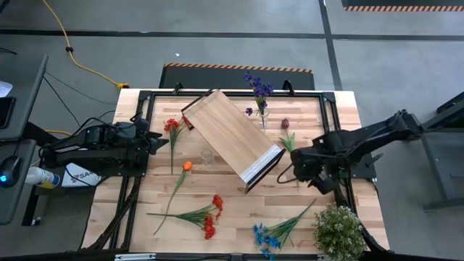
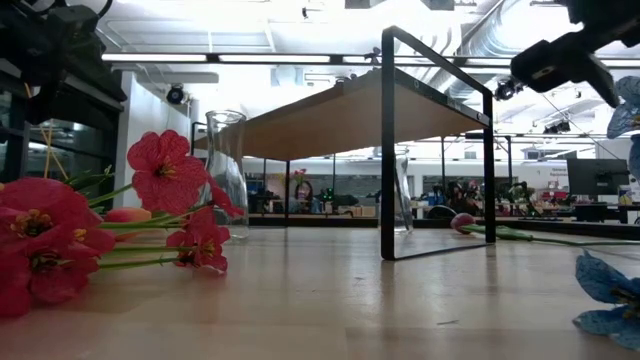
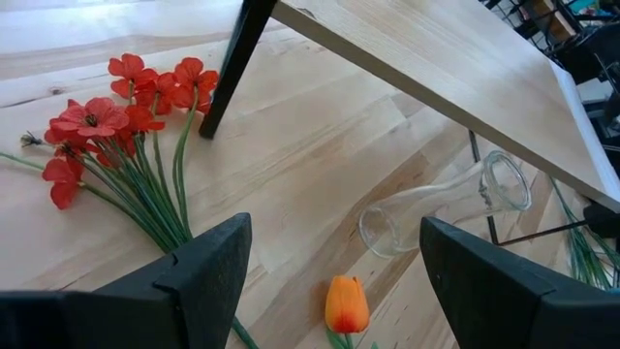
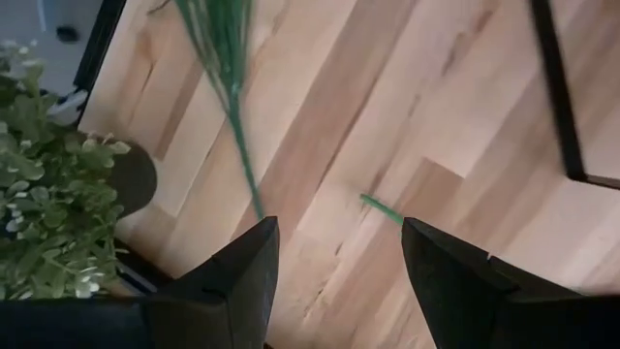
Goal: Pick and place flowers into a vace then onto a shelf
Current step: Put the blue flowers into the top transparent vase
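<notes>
The shelf [image 1: 232, 138] stands aslant mid-table on its dark frame. A clear vase [image 1: 208, 156] stands on its base by the shelf's near-left side, and a second vase [image 1: 262, 114] at the far edge holds purple flowers. Red flowers [image 1: 172, 127], an orange tulip [image 1: 187, 166], more red flowers [image 1: 210, 217], blue flowers [image 1: 268, 235] and a maroon tulip [image 1: 286, 125] lie on the table. My left gripper [image 1: 156, 141] waits open at the left, facing the clear vase [image 3: 446, 204]. My right gripper [image 1: 301, 172] hangs open above the table, right of the shelf, over two green stem ends [image 4: 247, 174].
A bushy pale-green potted plant [image 1: 338, 230] stands at the near right corner, close to my right gripper [image 4: 334, 281]. The shelf's dark frame leg [image 4: 557, 97] runs beside that gripper. Bare wood lies between the near red flowers and the shelf.
</notes>
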### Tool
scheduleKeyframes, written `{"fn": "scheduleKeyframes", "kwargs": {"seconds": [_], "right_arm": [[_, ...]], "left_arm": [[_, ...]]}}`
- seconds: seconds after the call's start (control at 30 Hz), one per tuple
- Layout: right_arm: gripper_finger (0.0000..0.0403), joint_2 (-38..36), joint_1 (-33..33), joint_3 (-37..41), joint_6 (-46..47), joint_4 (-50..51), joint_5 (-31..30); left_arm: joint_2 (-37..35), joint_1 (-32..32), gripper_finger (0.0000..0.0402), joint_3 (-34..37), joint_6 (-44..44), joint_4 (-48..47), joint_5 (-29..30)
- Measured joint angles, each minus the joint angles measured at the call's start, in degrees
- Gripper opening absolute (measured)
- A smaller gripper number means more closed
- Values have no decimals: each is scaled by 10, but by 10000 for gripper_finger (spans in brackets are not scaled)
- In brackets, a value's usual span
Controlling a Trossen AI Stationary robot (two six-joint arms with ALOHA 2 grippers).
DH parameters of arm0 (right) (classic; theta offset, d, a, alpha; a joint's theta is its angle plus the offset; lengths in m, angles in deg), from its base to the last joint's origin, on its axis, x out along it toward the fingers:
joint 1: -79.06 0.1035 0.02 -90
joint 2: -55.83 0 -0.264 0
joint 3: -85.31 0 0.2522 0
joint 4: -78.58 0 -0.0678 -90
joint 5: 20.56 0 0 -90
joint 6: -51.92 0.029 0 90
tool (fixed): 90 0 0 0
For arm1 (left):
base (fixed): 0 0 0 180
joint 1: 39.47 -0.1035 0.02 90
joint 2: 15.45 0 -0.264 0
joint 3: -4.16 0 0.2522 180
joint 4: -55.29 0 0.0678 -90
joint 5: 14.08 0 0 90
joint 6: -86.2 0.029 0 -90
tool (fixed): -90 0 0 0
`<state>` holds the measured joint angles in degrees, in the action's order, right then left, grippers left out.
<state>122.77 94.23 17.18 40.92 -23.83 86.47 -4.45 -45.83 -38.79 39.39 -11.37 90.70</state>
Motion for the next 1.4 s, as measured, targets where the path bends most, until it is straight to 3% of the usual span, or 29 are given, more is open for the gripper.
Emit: {"fn": "scheduleKeyframes", "kwargs": {"seconds": [0.6, 1.4], "right_arm": [[209, 50, 134, 0, 5, -76, -40], [209, 155, 194, 0, 10, -197, -9]], "left_arm": [[0, 0, 333, 0, 0, 0, -1], [0, 0, 333, 0, 0, 0, -2]]}}
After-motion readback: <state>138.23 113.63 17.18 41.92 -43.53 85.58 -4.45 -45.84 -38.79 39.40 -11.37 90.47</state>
